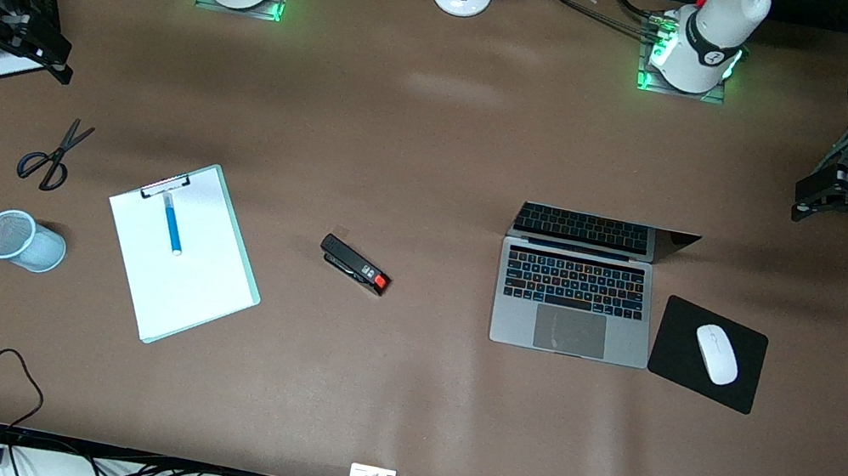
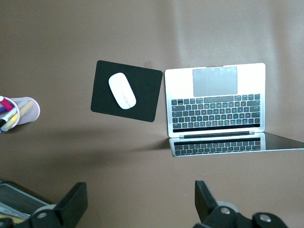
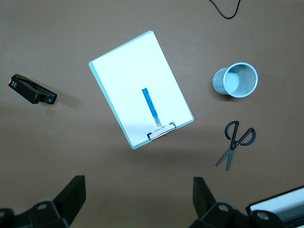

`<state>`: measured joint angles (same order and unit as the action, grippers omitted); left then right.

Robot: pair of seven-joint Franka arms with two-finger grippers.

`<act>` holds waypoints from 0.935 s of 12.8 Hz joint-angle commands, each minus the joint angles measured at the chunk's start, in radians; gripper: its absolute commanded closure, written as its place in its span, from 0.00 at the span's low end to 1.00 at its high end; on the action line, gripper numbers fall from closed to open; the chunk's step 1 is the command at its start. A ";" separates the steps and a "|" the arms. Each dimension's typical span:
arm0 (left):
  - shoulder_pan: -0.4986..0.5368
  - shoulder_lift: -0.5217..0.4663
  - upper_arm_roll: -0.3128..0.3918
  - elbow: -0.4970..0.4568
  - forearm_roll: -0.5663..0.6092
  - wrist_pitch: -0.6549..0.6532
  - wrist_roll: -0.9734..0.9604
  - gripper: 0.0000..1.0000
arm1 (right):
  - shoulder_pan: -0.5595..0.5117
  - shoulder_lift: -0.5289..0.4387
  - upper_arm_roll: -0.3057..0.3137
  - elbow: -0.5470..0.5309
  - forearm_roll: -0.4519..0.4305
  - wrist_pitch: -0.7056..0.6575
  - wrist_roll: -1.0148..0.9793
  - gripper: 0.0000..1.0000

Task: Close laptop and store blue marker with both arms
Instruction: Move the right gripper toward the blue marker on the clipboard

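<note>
The slim silver-grey laptop (image 1: 576, 298) lies open at the front view's centre right, black keys lit, smooth trackpad nearest the camera, its glossy screen raised. Just beside it a flat black mouse pad (image 1: 727, 332) bears a smooth white mouse (image 1: 716, 353). At centre left the short blue marker (image 1: 172, 224) lies on white paper on a pale-green clipboard (image 1: 245, 277), beside a round mesh cup (image 1: 23, 240). Higher up, the left gripper (image 2: 141, 209) and right gripper (image 3: 138, 205) hang with fingers spread wide, holding nothing.
</note>
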<state>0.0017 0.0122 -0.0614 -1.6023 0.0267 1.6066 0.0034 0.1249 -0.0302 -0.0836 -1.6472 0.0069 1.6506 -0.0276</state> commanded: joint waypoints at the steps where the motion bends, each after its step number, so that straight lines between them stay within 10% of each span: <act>1: 0.009 0.003 -0.002 0.010 -0.018 -0.007 0.021 0.00 | 0.005 0.003 0.001 0.014 0.004 -0.017 -0.009 0.00; 12: 0.009 0.063 -0.002 0.018 -0.008 -0.007 0.007 0.01 | 0.002 0.199 -0.001 0.030 0.010 0.128 -0.012 0.00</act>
<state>0.0042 0.0341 -0.0600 -1.6024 0.0267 1.6064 0.0034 0.1252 0.1205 -0.0834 -1.6399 0.0091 1.7444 -0.0277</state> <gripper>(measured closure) 0.004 0.000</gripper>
